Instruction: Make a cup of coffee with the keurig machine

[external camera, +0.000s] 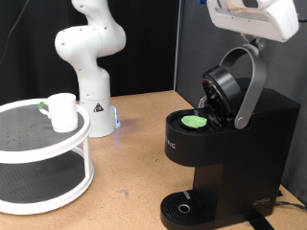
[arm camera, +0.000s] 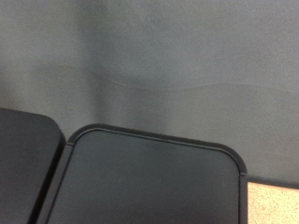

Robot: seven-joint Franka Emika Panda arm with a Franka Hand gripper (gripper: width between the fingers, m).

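- Wooden tabletop (external camera: 134, 144), grey wall behind.
- At 4 o'clock: keurig machine (external camera: 240, 144), lid raised, green pod (external camera: 195, 122) seated inside.
- At 9 o'clock: cup (external camera: 63, 111) on white two-tier rack (external camera: 48, 158).
- At 1 o'clock: gripper (external camera: 251, 17), fingers cropped; cannot tell whether open or closed.
- Wrist view: possibly the machine's dark top.

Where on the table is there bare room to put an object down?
The wooden table is bare between the white tiered stand and the keurig machine. The stand's top shelf holds only the cup. The machine's open lid is under the gripper.
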